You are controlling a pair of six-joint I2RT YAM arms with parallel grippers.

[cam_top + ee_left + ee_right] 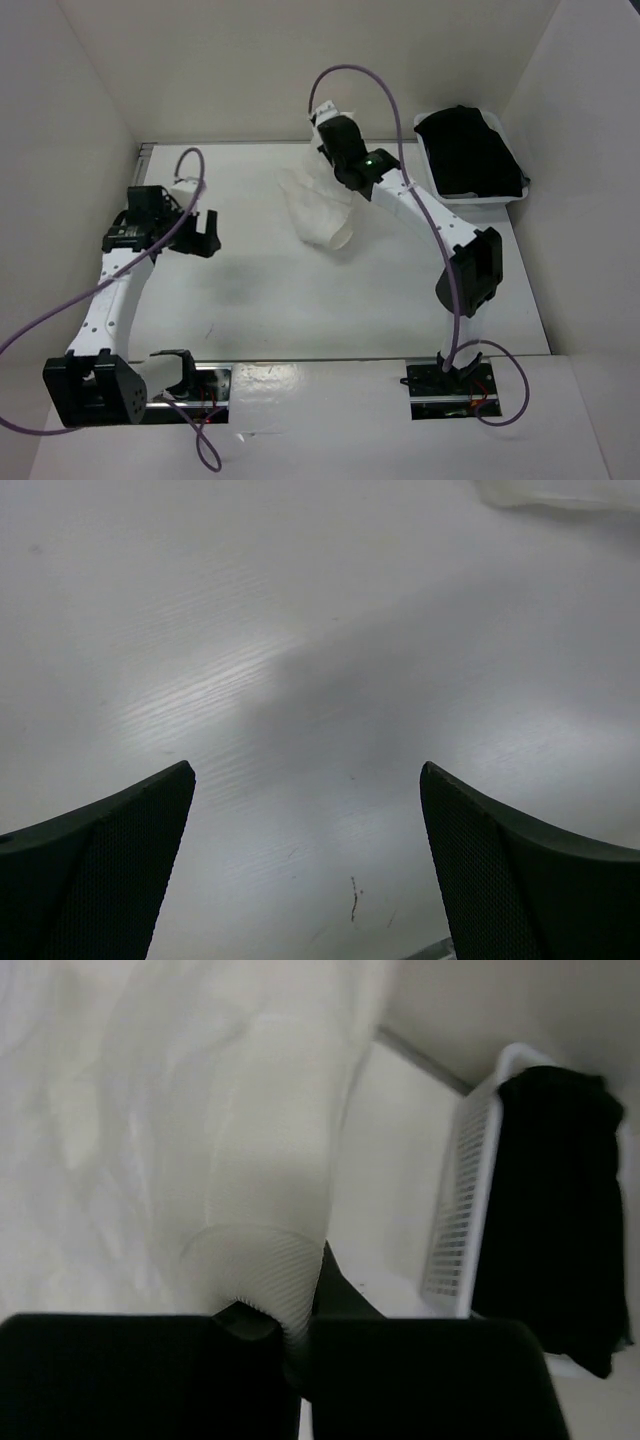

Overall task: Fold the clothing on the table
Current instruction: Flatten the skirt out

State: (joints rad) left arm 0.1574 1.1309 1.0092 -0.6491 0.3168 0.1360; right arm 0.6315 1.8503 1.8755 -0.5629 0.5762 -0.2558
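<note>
The clothing (318,205), a thin white garment, hangs bunched over the back middle of the table (300,310), its lower end near the surface. My right gripper (324,118) is shut on its upper end. The right wrist view shows the ribbed band (262,1270) pinched between the dark fingers (400,1380), and the rest of the fabric (180,1100) spreads away below. My left gripper (205,232) hovers at the left side of the table, well apart from the clothing. It stands open over bare table (300,630), with nothing between its fingers (110,880).
A white plastic bin (478,201) holding a black garment (470,150) stands at the back right corner, and the right wrist view shows it (458,1210) close beside the clothing. White walls enclose the table on three sides. A metal rail (320,376) runs along the near edge.
</note>
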